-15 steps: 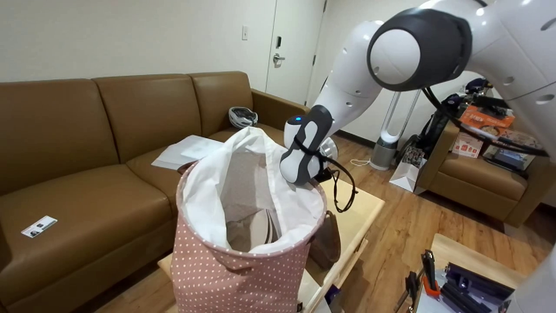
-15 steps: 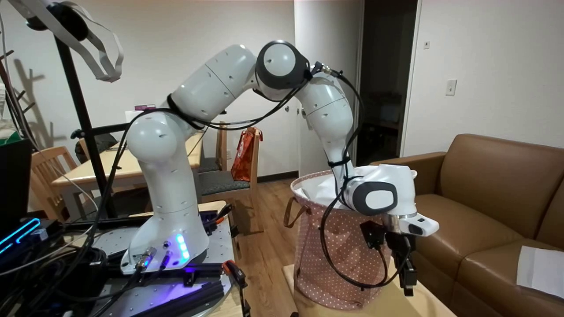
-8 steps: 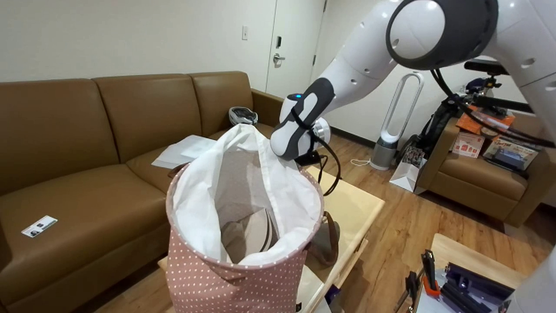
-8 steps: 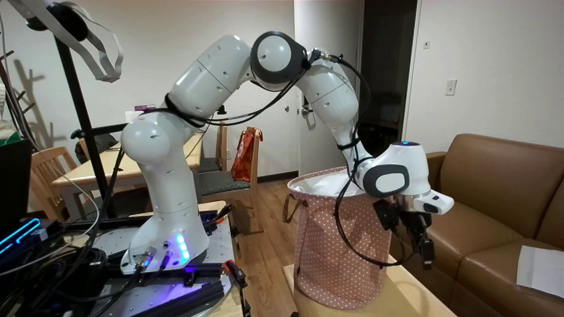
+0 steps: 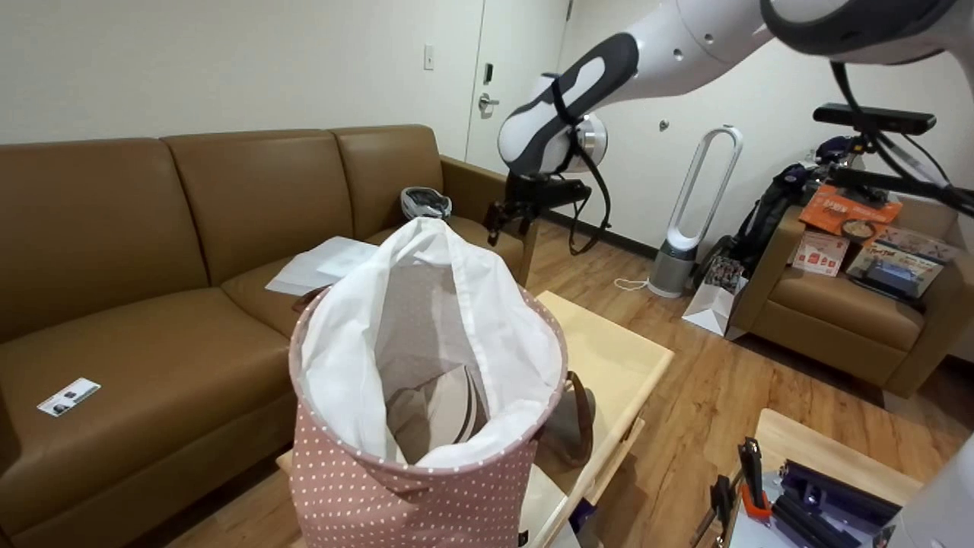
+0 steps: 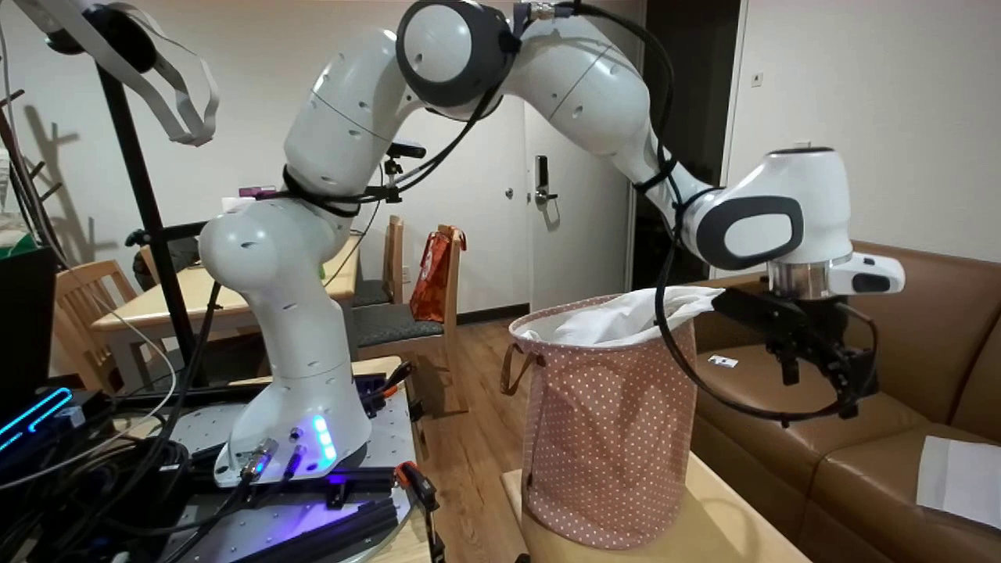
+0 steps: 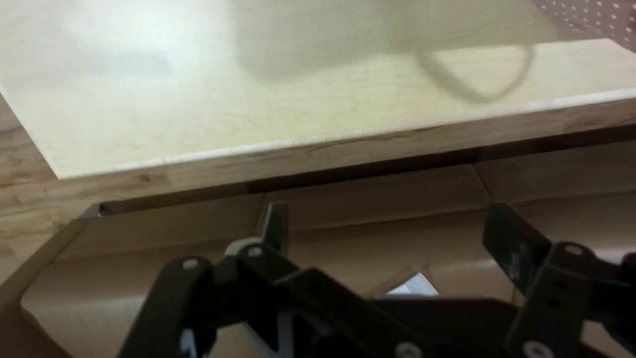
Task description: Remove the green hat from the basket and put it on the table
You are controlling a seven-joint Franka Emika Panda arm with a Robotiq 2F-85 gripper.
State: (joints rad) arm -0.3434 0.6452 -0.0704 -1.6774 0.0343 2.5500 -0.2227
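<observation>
The basket (image 5: 415,502), pink with white dots, stands on the pale table (image 5: 612,346) and shows in both exterior views. A tan cloth piece (image 5: 449,403) lies inside it against the lining. I cannot make out the green hat, which is hidden or out of view. My gripper (image 6: 817,387) hangs outside the basket, higher than the table top, on the sofa side. In the wrist view the gripper (image 7: 392,231) is open, with its fingers (image 7: 277,226) wide apart and nothing between them. The table top, wooden floor, sofa leather and a bit of white show past them.
A brown sofa (image 5: 152,335) runs along the table, with white papers (image 5: 327,266), a helmet (image 5: 424,204) and a small card (image 5: 68,396) on it. Brown strap handles (image 6: 512,375) stick out from the basket. The table's edge (image 7: 318,139) crosses the wrist view.
The arm has lifted and drawn away from beside the basket, towards the sofa. The basket has shifted slightly. My gripper's fingers look farther apart than a second ago.
</observation>
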